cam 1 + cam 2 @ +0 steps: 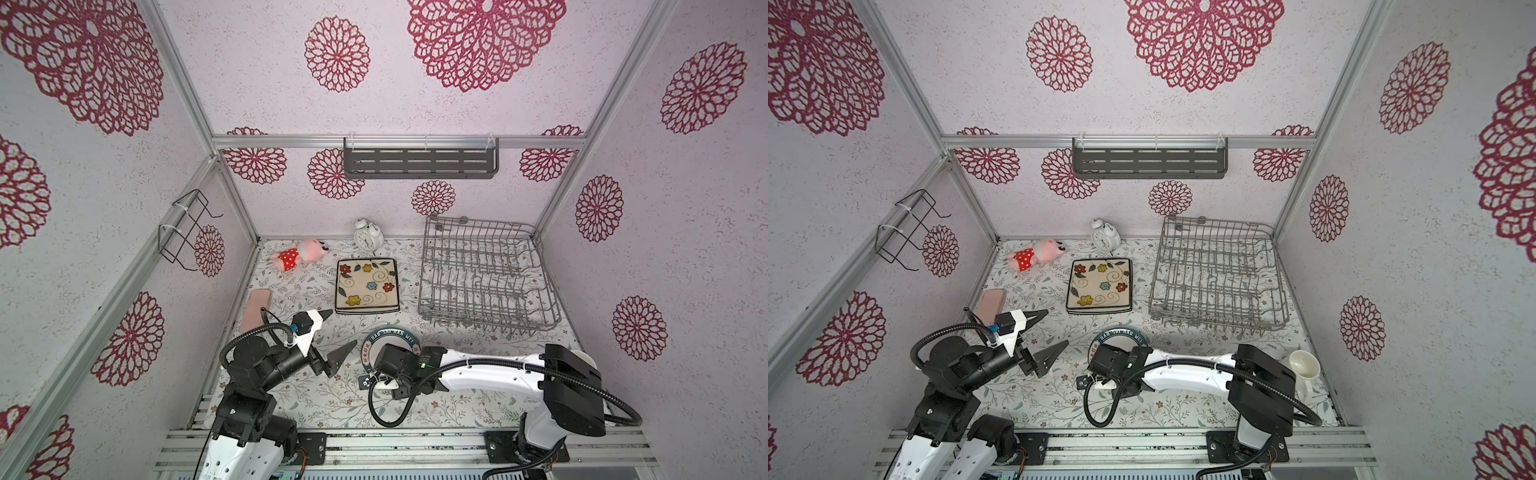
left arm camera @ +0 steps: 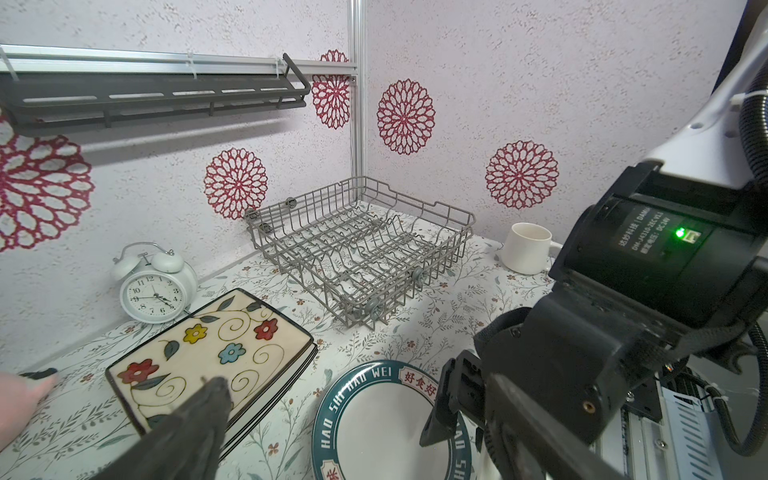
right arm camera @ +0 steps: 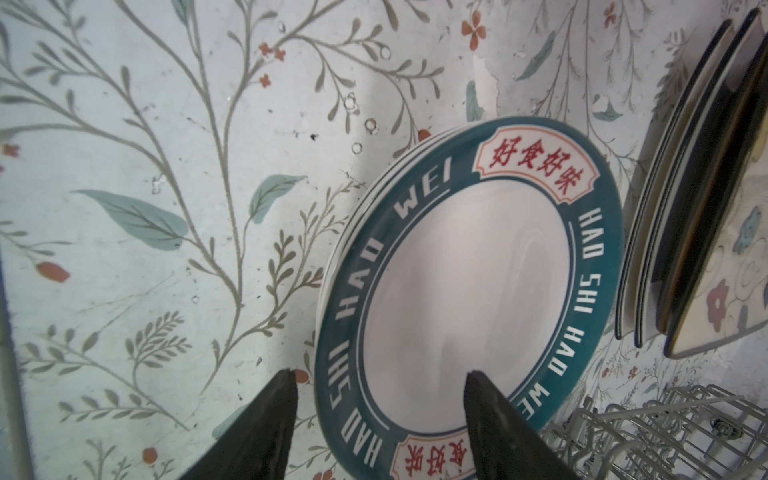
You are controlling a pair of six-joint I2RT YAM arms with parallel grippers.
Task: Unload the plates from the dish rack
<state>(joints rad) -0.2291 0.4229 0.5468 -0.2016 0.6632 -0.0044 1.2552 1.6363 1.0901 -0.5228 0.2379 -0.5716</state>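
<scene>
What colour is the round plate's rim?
Dark teal with white lettering; see the round plate in right wrist view.

A stack of round plates (image 1: 390, 333) lies near the middle of the table (image 1: 478, 409), the stack of square plates (image 1: 365, 286) just beyond it at 12 o'clock and the alarm clock (image 1: 368, 235) behind that, against the back wall below the wall shelf (image 1: 419, 164). The dish rack (image 1: 486, 276) stands at 2 o'clock, the mug (image 1: 1304, 368) at 3 o'clock by the table's edge, the soft toy (image 1: 300, 254) at 10 o'clock, the flat case (image 1: 255, 309) at 9 o'clock. The left hand (image 1: 344, 326) hangs between case and round plates; the right hand (image 3: 380, 373) straddles their rim toward 6 o'clock.
</scene>
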